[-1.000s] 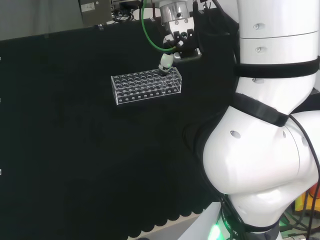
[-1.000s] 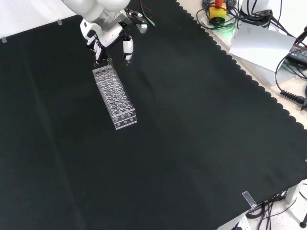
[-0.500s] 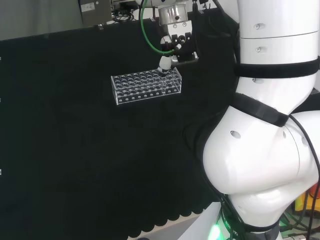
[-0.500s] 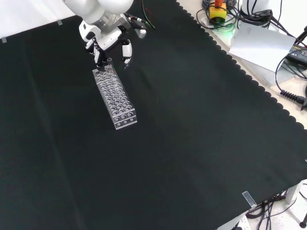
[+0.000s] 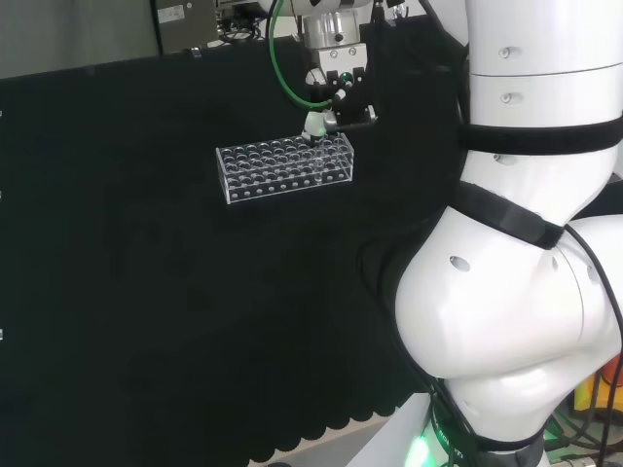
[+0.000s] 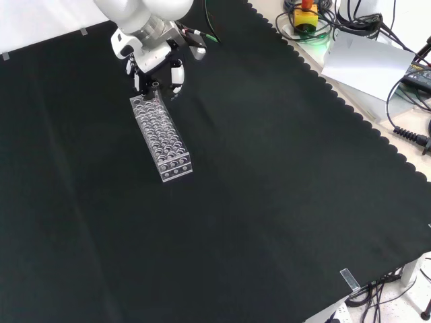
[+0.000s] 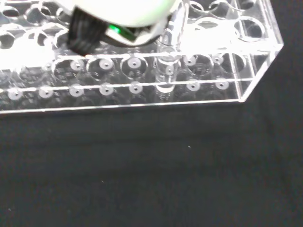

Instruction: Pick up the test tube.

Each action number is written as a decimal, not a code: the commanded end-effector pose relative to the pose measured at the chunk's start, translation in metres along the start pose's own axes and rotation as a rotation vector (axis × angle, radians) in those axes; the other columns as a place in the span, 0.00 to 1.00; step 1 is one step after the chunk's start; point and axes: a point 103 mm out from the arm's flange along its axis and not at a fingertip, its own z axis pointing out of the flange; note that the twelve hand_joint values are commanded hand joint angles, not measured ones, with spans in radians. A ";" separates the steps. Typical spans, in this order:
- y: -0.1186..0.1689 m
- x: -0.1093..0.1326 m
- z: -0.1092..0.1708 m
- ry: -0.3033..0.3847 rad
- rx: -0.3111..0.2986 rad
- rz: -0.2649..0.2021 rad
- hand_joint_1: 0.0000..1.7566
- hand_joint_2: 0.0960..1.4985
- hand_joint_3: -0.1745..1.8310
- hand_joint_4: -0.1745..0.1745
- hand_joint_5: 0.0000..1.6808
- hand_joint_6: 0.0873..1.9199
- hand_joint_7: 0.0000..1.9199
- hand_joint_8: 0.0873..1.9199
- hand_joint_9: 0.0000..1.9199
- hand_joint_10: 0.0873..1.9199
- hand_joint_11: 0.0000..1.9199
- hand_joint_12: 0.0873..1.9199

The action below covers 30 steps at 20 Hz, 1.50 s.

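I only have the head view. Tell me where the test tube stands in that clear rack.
Observer: In the wrist view the test tube stands upright in the rack's edge row, near one corner.
Operator: Report where the robot hand is over it.
Observer: In the front view the robot hand hangs over the rack's far end, just above the tube's top. I cannot tell whether it touches.
Operator: Check the neighbouring holes.
Observer: In the wrist view the holes beside the tube look empty.
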 end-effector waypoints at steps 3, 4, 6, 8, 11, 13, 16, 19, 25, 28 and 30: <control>0.002 0.009 -0.004 0.093 -0.112 0.029 0.72 0.45 0.32 0.05 0.79 0.19 0.78 0.15 0.78 0.24 0.53 0.57; 0.001 0.010 -0.005 0.102 -0.127 0.039 0.74 0.42 0.35 0.02 0.81 0.18 0.77 0.15 0.80 0.24 0.57 0.53; 0.001 0.008 -0.006 0.124 -0.143 0.043 0.75 0.38 0.40 0.00 0.82 0.17 0.76 0.17 0.82 0.24 0.62 0.48; 0.001 0.005 -0.007 0.146 -0.152 0.043 0.76 0.39 0.39 0.00 0.81 0.15 0.74 0.23 0.83 0.26 0.63 0.45; 0.000 0.001 -0.010 0.171 -0.154 0.042 0.75 0.46 0.32 0.00 0.78 0.10 0.72 0.31 0.83 0.27 0.63 0.44; 0.000 -0.002 -0.011 0.183 -0.149 0.045 0.75 0.48 0.30 0.00 0.78 0.08 0.72 0.31 0.83 0.28 0.63 0.44; -0.001 -0.003 -0.014 0.196 -0.139 0.040 0.76 0.49 0.29 0.00 0.78 0.06 0.72 0.31 0.82 0.29 0.63 0.45; -0.004 -0.005 -0.021 0.221 -0.134 0.034 0.78 0.45 0.33 0.00 0.81 0.02 0.72 0.29 0.73 0.37 0.62 0.45; -0.013 -0.001 -0.041 0.257 -0.154 0.009 0.77 0.46 0.32 0.00 0.82 0.00 0.73 0.28 0.76 0.37 0.63 0.45; -0.018 0.000 -0.052 0.278 -0.165 0.007 0.81 0.42 0.37 0.00 0.83 0.00 0.73 0.27 0.68 0.40 0.62 0.45; -0.022 0.001 -0.061 0.265 -0.177 0.008 0.82 0.41 0.38 0.00 0.83 0.00 0.73 0.27 0.66 0.41 0.62 0.45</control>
